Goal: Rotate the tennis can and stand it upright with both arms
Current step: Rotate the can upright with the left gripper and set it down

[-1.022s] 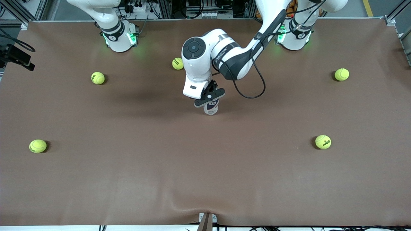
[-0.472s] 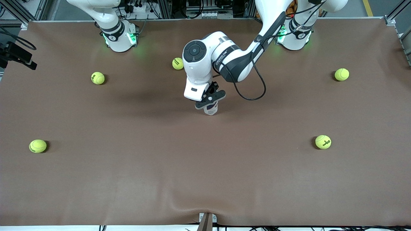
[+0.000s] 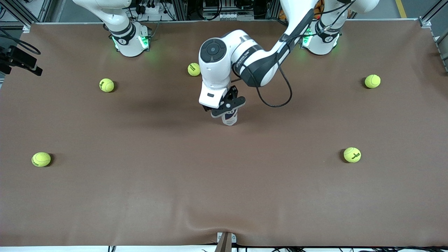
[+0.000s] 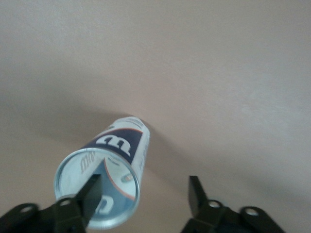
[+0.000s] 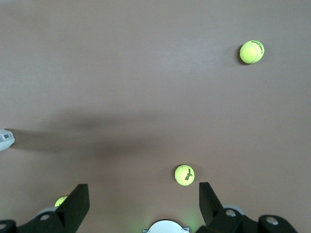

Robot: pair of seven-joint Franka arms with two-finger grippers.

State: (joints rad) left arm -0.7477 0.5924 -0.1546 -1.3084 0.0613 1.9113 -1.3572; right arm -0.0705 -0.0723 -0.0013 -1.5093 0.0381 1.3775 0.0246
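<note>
The tennis can (image 3: pixel 230 120) stands upright on the brown table, near its middle. In the left wrist view I look down on the can's round top (image 4: pixel 97 194) and its white and dark-blue label with the "W". My left gripper (image 3: pixel 226 109) hangs just over the can's top and is open (image 4: pixel 143 187). One finger (image 4: pixel 90 194) overlaps the can's rim and the other finger (image 4: pixel 195 194) stands well apart from it. The right arm waits, raised near its base. My right gripper (image 5: pixel 143 191) is open high over the table with nothing between its fingers.
Several yellow-green tennis balls lie spread over the table: one (image 3: pixel 194 69) just farther from the front camera than the can, others (image 3: pixel 106 85) (image 3: pixel 41 159) toward the right arm's end, and others (image 3: pixel 372 81) (image 3: pixel 352 154) toward the left arm's end.
My left gripper was shut on the can's top and has opened. The can stays standing on the table. The left wrist has shifted slightly.
</note>
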